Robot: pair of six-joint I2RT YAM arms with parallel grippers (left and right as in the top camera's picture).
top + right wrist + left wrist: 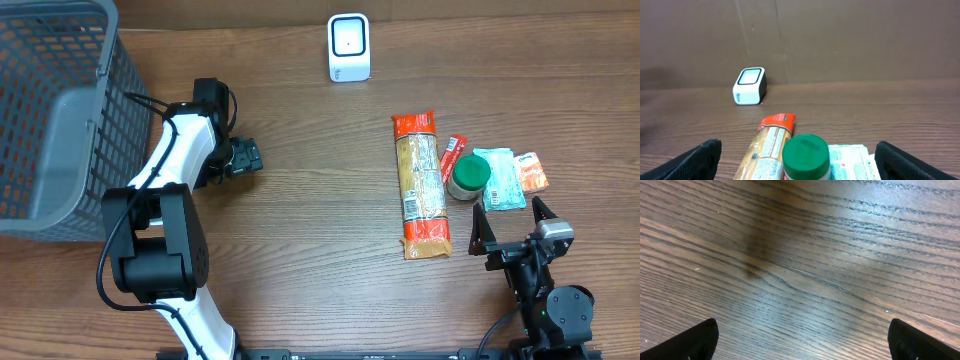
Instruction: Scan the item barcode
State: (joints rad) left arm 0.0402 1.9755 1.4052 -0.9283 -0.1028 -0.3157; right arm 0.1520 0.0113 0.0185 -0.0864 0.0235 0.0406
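Now, right hand (511, 222): spread wide, empty, just in front of the items.
green-lidded jar (469, 176): upright, nearest; grip around the body.
pasta bag (420, 185): flat on the table (300, 250), beside it.
left hand (243, 158): spread, empty.
barcode scanner (349, 47): far edge; turn the barcode toward its window.

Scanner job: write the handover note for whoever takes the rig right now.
Left gripper: open, empty, low over bare table beside the basket.
Right gripper: open, empty, just short of the item cluster, facing it and the scanner.
Items, all lying on the table at the right: pasta packet, green-lidded jar, red sachet, teal packet, orange packet. The scanner stands at the far edge, centre.
Done: nothing picked up or scanned.
Left: grasp an item, present its barcode to the scanner.
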